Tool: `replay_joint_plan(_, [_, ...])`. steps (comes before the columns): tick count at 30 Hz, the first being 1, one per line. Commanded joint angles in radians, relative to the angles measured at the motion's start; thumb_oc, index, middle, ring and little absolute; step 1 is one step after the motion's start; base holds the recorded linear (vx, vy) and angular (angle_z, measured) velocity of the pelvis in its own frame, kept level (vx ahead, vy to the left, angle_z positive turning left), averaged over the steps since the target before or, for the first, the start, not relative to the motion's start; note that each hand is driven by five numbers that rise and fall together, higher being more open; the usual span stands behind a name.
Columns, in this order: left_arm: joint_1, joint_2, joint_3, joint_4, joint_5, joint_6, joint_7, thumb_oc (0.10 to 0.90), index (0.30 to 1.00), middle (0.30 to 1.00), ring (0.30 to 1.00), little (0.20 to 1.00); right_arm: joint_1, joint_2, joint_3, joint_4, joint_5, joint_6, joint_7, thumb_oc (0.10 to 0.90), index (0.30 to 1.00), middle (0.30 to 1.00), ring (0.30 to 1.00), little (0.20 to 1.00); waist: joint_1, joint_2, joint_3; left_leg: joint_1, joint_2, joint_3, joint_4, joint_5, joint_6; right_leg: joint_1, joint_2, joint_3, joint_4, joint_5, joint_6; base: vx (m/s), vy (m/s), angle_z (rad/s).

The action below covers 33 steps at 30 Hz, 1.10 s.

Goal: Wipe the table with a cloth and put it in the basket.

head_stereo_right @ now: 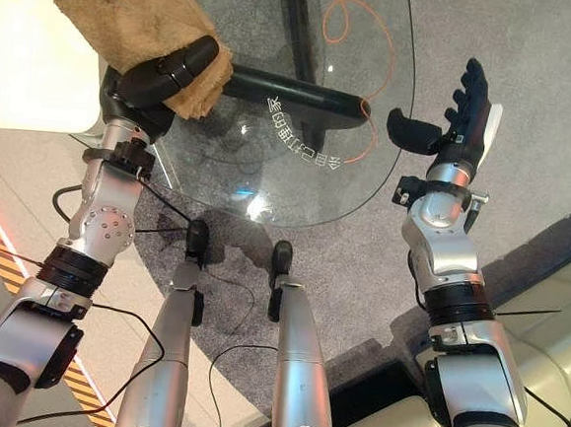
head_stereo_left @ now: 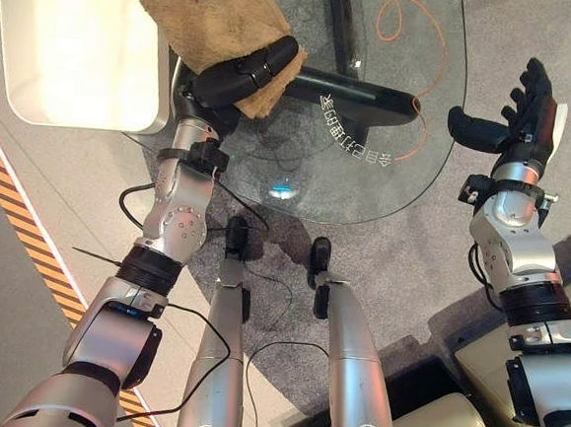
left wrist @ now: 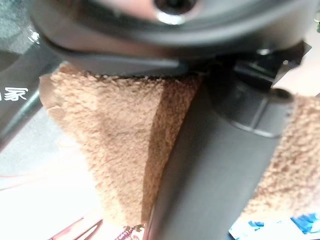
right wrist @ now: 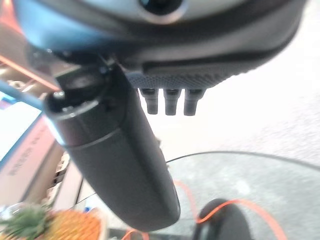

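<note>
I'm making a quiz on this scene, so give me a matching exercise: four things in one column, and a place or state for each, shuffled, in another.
1. cloth
2. left hand
3. right hand
4. glass table

A. open, holding nothing
B. tan, bunched up
C. curled around fabric
D. see-through, rounded edge

Pairs: 1-B, 2-C, 3-A, 4-D

1. The left hand (head_stereo_left: 239, 75) clutches a tan cloth (head_stereo_left: 202, 14) above the glass table's (head_stereo_left: 407, 174) left edge.
2. The right hand (head_stereo_left: 516, 118), fingers spread, hangs beside the table's right rim.
3. A cream basket (head_stereo_left: 71, 48) sits left.
</note>
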Motion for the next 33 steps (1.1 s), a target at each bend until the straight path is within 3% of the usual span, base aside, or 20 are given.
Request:
replay_joint_plan(1, [-0.074, 0.017, 0.084, -0.144, -0.001, -0.151, -0.117, 0.100, 0.300, 0.300, 0.300, 0.200, -0.007, -0.123, -0.084, -0.028, 0.025, -0.109, -0.046, 0.800, 0.900, 0.900, 0.900, 0.900, 0.005, 0.001, -0.025, 0.036, -0.044, 0.099, 0.157, -0.190, 0.079, 0.088, 0.076, 0.001, -0.159, 0.091, 0.032, 0.00, 0.000, 0.00])
replay_joint_plan(16, [-0.051, 0.042, 0.146, -0.202, -0.067, -0.170, -0.156, 0.100, 0.300, 0.300, 0.300, 0.200, 0.095, -0.097, -0.075, 0.146, 0.035, -0.125, -0.014, 0.800, 0.900, 0.900, 0.900, 0.900, 0.010, 0.020, -0.025, 0.026, -0.045, 0.102, 0.155, -0.194, 0.077, 0.076, 0.075, 0.000, -0.153, 0.080, 0.031, 0.00, 0.000, 0.00])
replay_joint_plan(27, [-0.026, 0.060, 0.199, -0.208, -0.051, -0.240, -0.080, 0.100, 0.300, 0.300, 0.300, 0.200, 0.152, -0.066, -0.052, 0.269, 0.021, -0.137, 0.000, 0.800, 0.900, 0.900, 0.900, 0.900, 0.021, 0.037, -0.025, 0.029, -0.051, 0.101, 0.164, -0.202, 0.077, 0.080, 0.071, 0.001, -0.145, 0.065, 0.026, 0.00, 0.012, -0.03])
replay_joint_plan(33, [-0.026, 0.090, 0.227, -0.191, 0.013, -0.284, 0.020, 0.100, 0.300, 0.300, 0.300, 0.200, 0.166, -0.058, -0.031, 0.346, 0.019, -0.142, 0.018, 0.800, 0.900, 0.900, 0.900, 0.900, 0.031, 0.040, -0.025, 0.025, -0.051, 0.100, 0.165, -0.201, 0.075, 0.083, 0.071, -0.003, -0.146, 0.059, 0.022, 0.00, 0.000, 0.00])
